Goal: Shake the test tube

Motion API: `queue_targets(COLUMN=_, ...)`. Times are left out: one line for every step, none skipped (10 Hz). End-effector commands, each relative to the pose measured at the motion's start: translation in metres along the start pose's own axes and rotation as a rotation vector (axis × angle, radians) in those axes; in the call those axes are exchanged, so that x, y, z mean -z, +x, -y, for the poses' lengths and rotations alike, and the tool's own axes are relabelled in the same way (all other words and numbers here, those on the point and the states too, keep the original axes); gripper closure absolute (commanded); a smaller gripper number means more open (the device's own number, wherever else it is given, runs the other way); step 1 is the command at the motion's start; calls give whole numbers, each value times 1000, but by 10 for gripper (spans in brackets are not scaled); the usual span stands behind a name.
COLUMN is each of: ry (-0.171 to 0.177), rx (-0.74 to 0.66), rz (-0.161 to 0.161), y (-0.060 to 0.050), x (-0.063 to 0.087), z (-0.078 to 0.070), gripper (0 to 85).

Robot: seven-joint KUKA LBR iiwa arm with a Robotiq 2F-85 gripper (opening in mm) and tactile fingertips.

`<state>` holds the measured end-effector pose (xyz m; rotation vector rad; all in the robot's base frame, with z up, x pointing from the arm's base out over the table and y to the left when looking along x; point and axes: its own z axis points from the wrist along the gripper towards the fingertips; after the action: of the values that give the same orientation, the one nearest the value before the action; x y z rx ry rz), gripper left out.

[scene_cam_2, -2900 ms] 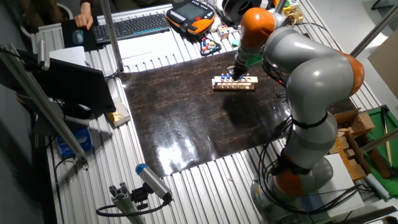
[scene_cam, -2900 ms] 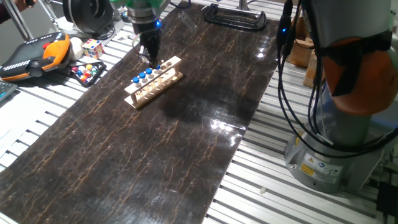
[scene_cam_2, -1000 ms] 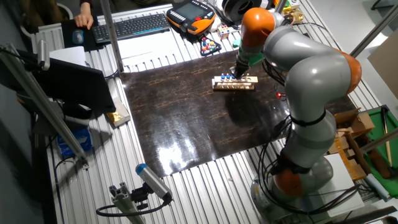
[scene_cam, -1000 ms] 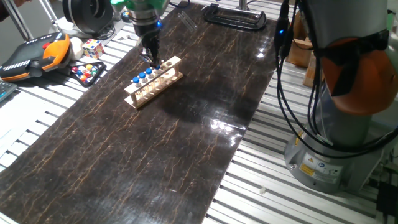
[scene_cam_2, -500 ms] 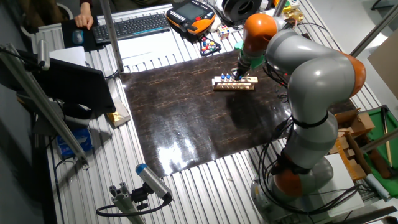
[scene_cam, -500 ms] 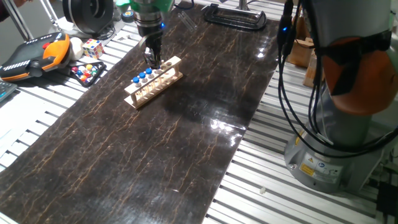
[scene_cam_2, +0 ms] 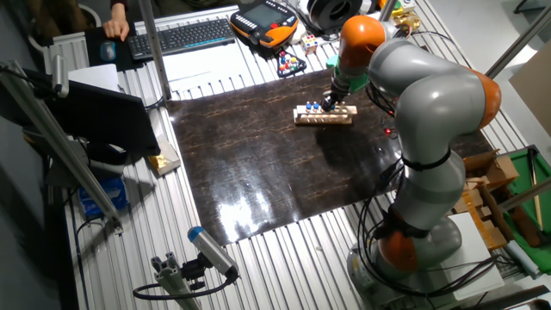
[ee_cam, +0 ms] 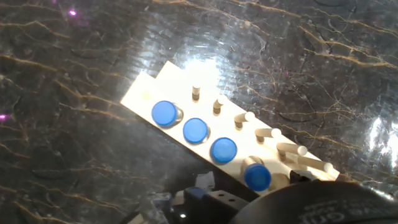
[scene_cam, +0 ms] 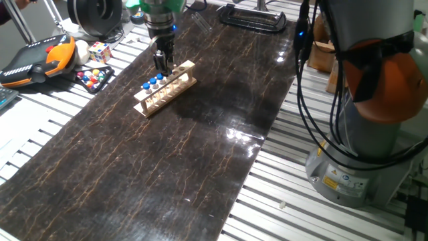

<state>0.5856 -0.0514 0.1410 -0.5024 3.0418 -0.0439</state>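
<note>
A pale wooden rack [scene_cam: 165,88] lies on the dark mat and holds a row of clear test tubes with blue caps [scene_cam: 152,82]. My gripper [scene_cam: 163,67] hangs straight down over the rack's middle, just past the last cap in the row. The other fixed view shows the gripper [scene_cam_2: 329,103] at the middle of the rack [scene_cam_2: 325,115]. In the hand view several blue caps [ee_cam: 195,130] line the rack [ee_cam: 144,94]. The nearest cap [ee_cam: 257,177] sits beside the dark hand housing [ee_cam: 311,202]. My fingertips are hidden, so any tube between them is not visible.
An orange teach pendant [scene_cam: 39,57], a colour cube [scene_cam: 100,51] and a tray of coloured balls [scene_cam: 93,77] lie left of the mat. A black clamp [scene_cam: 253,17] sits at the far end. The robot base [scene_cam: 358,161] stands on the right. A keyboard [scene_cam_2: 185,36] lies beyond the mat.
The gripper has shifted slightly along the rack's middle and stays low over it. The rack and the capped tubes have not moved.
</note>
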Motion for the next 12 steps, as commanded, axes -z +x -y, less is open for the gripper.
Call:
queue_targets(ry=0, rx=2, rz=0, y=0, x=-3, z=2, gripper=233)
queue_targets(ry=-4, rx=3, rz=-1, y=1, x=-6, z=4, gripper=237)
queue_targets(ry=-4, rx=3, rz=-1, y=0, x=-8, z=5, gripper=243)
queue_targets(ry=2, rx=5, rz=-3, y=-1, x=-10, z=5, gripper=250)
queue_targets(ry=3, rx=7, rz=-3, y=-2, x=-13, z=5, gripper=257)
queue_targets(ry=3, rx=8, rz=-3, y=-2, x=-15, z=6, gripper=260)
queue_targets(ry=3, rx=11, rz=-3, y=-2, x=-16, z=6, gripper=263)
queue_targets(ry=3, rx=11, rz=-3, y=-1, x=-17, z=5, gripper=270)
queue_targets(ry=4, rx=10, rz=-2, y=0, x=-19, z=4, gripper=273)
queue_targets(ry=4, rx=10, rz=0, y=1, x=-20, z=3, gripper=280)
queue_targets(ry=3, rx=11, rz=0, y=1, x=-21, z=4, gripper=283)
queue_targets(ry=3, rx=13, rz=0, y=2, x=-21, z=4, gripper=287)
